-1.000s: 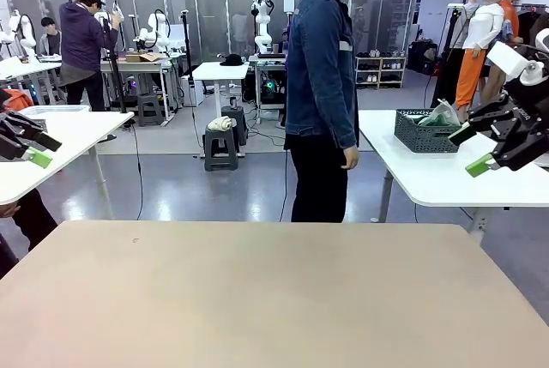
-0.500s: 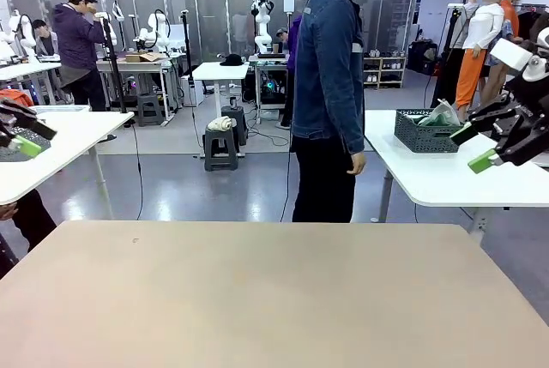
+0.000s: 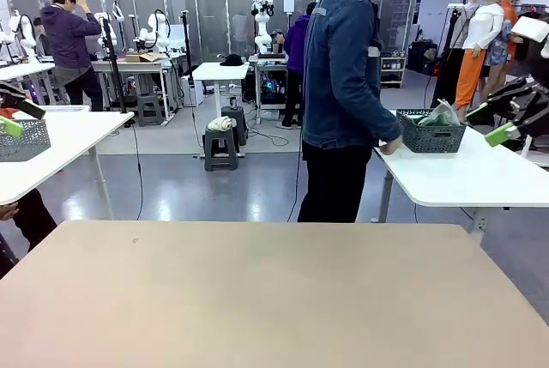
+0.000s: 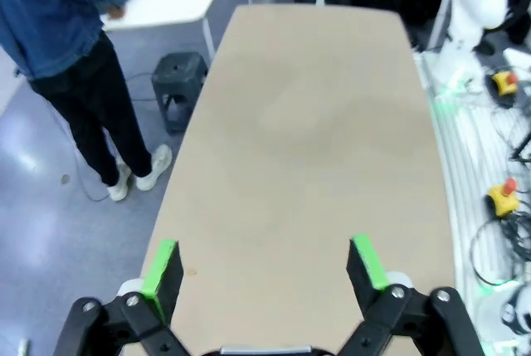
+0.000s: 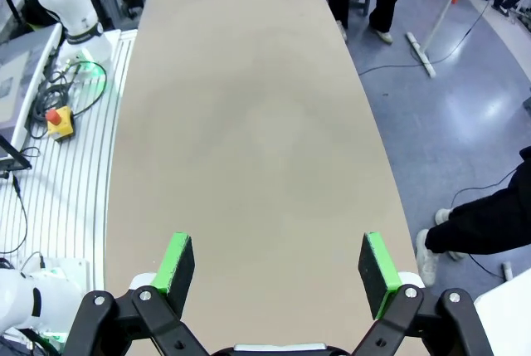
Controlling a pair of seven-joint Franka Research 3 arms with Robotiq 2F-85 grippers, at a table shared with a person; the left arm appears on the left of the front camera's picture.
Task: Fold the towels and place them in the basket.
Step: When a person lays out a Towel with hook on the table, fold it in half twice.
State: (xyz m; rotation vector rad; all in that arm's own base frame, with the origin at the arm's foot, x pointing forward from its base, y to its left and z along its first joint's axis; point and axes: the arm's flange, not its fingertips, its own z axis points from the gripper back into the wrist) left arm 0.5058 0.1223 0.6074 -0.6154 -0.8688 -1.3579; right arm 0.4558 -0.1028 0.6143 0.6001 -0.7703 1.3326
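My left gripper (image 4: pixel 265 269) hangs with its jaws spread wide above the long beige tabletop (image 4: pixel 315 124), and my right gripper (image 5: pixel 278 265) is spread the same way over it. The front camera shows the dark grey latticed plastic basket (image 3: pixel 426 138) on a white side table (image 3: pixel 463 179). It sits just inward of my right jaws and well apart from my left ones. A pale crumpled towel (image 3: pixel 443 115) pokes from the basket. A person in a denim jacket (image 3: pixel 343 85) has a hand (image 3: pixel 390 147) beside it.

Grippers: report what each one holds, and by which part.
Nothing is held. The left gripper and the right gripper both hang open above the table, with nothing between their pads.
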